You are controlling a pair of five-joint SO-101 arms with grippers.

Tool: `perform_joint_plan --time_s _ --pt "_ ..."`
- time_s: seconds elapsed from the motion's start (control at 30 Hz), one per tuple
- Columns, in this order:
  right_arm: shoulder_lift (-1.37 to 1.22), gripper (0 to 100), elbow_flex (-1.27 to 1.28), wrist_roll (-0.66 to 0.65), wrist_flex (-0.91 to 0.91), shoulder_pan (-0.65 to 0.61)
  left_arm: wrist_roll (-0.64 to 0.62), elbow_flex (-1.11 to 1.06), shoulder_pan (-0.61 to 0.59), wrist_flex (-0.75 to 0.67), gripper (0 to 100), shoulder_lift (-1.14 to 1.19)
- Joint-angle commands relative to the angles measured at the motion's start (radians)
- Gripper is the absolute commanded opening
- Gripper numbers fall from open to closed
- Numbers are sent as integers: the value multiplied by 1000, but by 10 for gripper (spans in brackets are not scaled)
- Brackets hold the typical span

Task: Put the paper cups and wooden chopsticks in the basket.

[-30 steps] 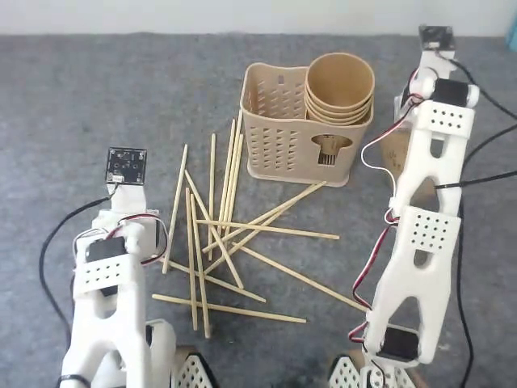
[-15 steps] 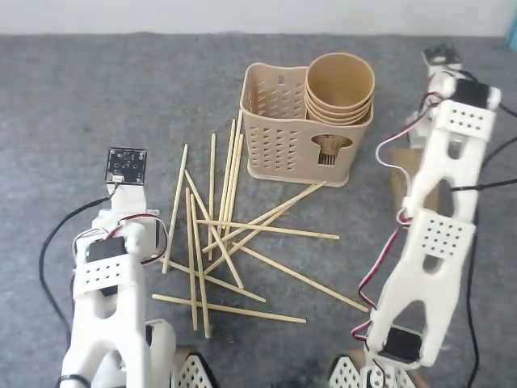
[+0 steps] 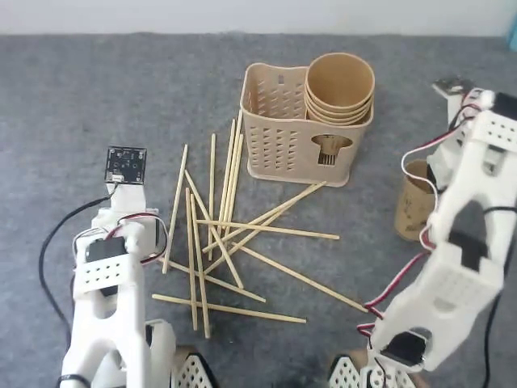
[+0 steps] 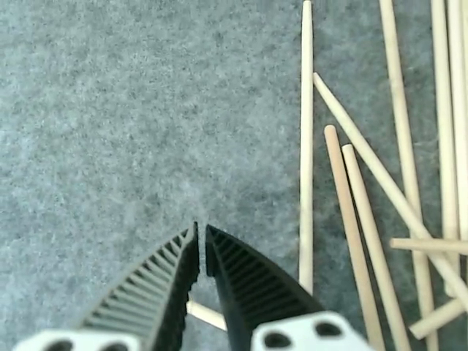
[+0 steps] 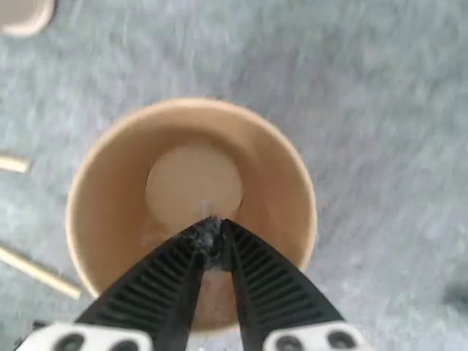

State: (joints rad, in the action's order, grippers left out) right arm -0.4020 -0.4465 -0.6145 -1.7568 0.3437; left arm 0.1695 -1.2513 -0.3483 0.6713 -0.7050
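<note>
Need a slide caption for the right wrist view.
Right arm's black tool, shut, hangs above an upright brown paper cup on grey carpet.

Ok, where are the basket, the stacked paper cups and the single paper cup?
basket [image 3: 279,137]: high view, front wall.
stacked paper cups [image 3: 340,79]: high view, top cup's inside.
single paper cup [image 3: 410,212]: high view, side wall.

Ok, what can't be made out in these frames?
High view: the right arm covers one side of the loose paper cup.
High view: the stacked paper cups in the basket overlap; count unclear.
Left wrist view: the left gripper hides most of one chopstick.
</note>
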Motion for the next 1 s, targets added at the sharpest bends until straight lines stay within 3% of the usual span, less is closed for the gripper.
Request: perform_joint_plan --time_s 0.0,0.3,0.47,0.6,0.83,0.97 --pt "188 9 87 -21 -41 15 -11 5 -6 -23 12 -31" --pt "481 18 190 35 -38 47 -6 5 -6 -20 12 -31" --pt "519 130 204 55 -38 96 -6 5 -6 -21 13 -31" --pt "499 151 229 55 -25 108 -6 5 -6 -23 19 -31" --pt "381 152 330 55 64 110 -6 5 -9 -20 194 -31" --pt "326 151 358 57 94 107 -6 4 -8 -20 209 -31"
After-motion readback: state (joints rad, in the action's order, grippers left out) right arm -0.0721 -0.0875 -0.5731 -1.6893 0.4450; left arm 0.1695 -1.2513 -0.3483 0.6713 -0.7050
